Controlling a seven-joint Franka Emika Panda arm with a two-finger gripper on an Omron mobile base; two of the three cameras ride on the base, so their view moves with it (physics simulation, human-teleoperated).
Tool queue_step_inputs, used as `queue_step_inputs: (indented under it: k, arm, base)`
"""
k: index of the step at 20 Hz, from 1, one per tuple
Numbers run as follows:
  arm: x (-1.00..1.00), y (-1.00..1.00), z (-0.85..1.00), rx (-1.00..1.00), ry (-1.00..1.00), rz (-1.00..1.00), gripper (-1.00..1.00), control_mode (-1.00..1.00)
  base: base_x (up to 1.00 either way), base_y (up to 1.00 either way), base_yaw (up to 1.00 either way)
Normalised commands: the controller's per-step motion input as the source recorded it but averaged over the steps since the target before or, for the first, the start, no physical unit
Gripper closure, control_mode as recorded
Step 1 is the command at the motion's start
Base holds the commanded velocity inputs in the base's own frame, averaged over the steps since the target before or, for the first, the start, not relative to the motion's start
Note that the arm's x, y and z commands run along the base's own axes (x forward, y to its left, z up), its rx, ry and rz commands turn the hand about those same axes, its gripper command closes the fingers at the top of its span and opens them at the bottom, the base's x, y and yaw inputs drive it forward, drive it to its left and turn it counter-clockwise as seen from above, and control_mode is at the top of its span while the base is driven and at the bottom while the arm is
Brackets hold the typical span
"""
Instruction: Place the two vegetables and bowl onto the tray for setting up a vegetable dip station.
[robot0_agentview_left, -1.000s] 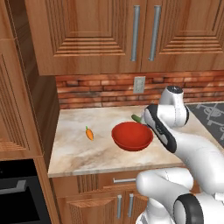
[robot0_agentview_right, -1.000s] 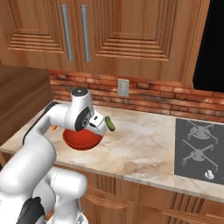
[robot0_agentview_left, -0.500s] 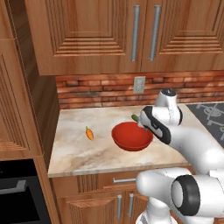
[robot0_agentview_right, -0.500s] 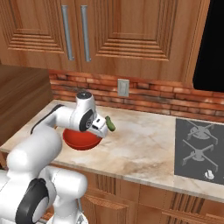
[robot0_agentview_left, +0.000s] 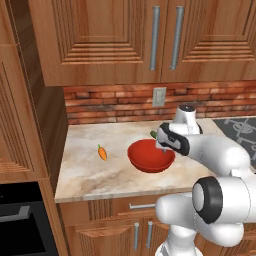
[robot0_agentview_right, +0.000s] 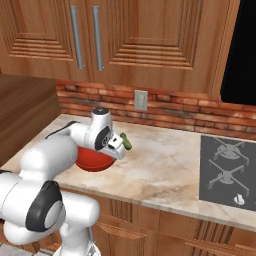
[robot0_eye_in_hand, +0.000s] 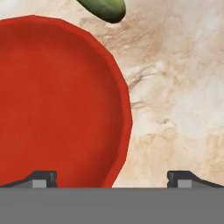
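The glossy red bowl (robot0_agentview_left: 150, 156) (robot0_agentview_right: 91, 158) sits mid-counter and takes up the left of the hand view (robot0_eye_in_hand: 57, 100). A dark green cucumber (robot0_eye_in_hand: 103, 8) lies just behind it, its tip showing past the hand (robot0_agentview_left: 153, 134) (robot0_agentview_right: 127, 143). A small orange carrot (robot0_agentview_left: 102, 152) lies to the bowl's left. My gripper (robot0_agentview_left: 163, 145) (robot0_agentview_right: 118, 149) (robot0_eye_in_hand: 111, 179) hovers open over the bowl's right rim, one fingertip (robot0_eye_in_hand: 43, 178) above the bowl and the other above bare counter. Nothing is held. The tray is out of view.
A grey stovetop panel (robot0_agentview_right: 227, 170) (robot0_agentview_left: 242, 132) lies to the right on the marble counter (robot0_agentview_left: 85, 172). A brick backsplash with a wall outlet (robot0_agentview_left: 159, 96) runs behind, and wooden cabinets (robot0_agentview_left: 150, 40) hang overhead. A tall cabinet side bounds the counter's left.
The hand has shifted a little left and down, closer over the bowl's right rim. The jaws stay open; bowl, carrot and cucumber have not moved.
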Motion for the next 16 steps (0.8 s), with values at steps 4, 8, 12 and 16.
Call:
queue_step_inputs:
  k: [4,8,12,16]
  arm:
    - [0.04,0.00,-0.29,0.01,0.00,0.00,-1.00,-1.00]
    - [0.10,0.00,-0.31,0.00,0.00,0.00,-1.00,-1.00]
    - [0.13,0.00,-0.30,0.02,0.02,0.00,-1.00,-1.00]
    - [0.14,0.00,-0.28,0.01,0.01,0.00,-1.00,-1.00]
  base:
    - [0.00,0.00,0.00]
    - [0.00,0.00,0.00]
    - [0.00,0.00,0.00]
    - [0.00,0.00,0.00]
